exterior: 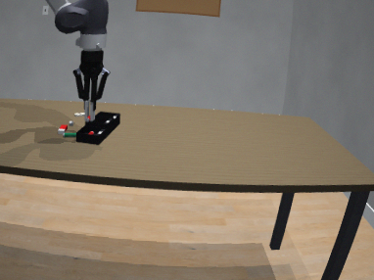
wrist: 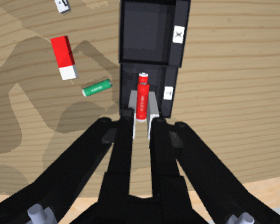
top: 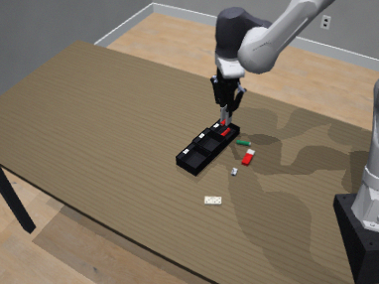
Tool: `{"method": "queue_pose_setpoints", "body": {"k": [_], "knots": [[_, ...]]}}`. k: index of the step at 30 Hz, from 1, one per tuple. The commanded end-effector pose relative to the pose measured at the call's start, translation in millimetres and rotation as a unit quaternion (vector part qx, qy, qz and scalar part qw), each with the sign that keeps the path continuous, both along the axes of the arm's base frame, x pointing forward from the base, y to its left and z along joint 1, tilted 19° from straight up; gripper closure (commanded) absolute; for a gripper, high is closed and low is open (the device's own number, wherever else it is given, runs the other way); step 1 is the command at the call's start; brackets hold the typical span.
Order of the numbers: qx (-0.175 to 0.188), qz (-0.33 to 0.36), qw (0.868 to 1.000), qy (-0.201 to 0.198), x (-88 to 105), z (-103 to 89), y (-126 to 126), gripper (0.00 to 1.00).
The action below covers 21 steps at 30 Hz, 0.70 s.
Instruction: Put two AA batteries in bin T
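A black bin row [top: 208, 149] with three compartments lies on the table; it also shows in the wrist view [wrist: 150, 41] and in the exterior view [exterior: 98, 127]. Each compartment has a white label, and I cannot read the letters. My gripper [top: 225, 118] hangs over the end compartment nearest the arm and is shut on a red AA battery [wrist: 143, 96], held lengthwise between the fingertips. A red thing [top: 226, 131] shows inside that end compartment. A green battery [top: 243, 142] lies on the table beside the bin and also shows in the wrist view [wrist: 96, 87].
A red and white block [top: 248, 157] lies near the green battery. A small grey piece [top: 233, 172] and a white tile [top: 212, 200] lie further toward the front edge. The arm's base [top: 359, 238] stands at the right.
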State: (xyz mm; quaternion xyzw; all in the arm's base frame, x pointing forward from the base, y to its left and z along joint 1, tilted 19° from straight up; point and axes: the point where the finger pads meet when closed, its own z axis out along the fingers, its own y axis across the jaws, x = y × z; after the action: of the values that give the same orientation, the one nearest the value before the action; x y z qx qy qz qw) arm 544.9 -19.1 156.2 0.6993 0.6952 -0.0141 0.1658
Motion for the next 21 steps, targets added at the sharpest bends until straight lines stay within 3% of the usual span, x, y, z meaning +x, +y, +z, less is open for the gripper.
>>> {"method": "queue_pose_setpoints", "body": {"k": [1, 21], "knots": [[-0.001, 0.003, 1.000, 0.003, -1.3, -3.4, 1, 0.95], [-0.001, 0.003, 1.000, 0.003, 6.4, -36.2, -8, 0.95]]}}
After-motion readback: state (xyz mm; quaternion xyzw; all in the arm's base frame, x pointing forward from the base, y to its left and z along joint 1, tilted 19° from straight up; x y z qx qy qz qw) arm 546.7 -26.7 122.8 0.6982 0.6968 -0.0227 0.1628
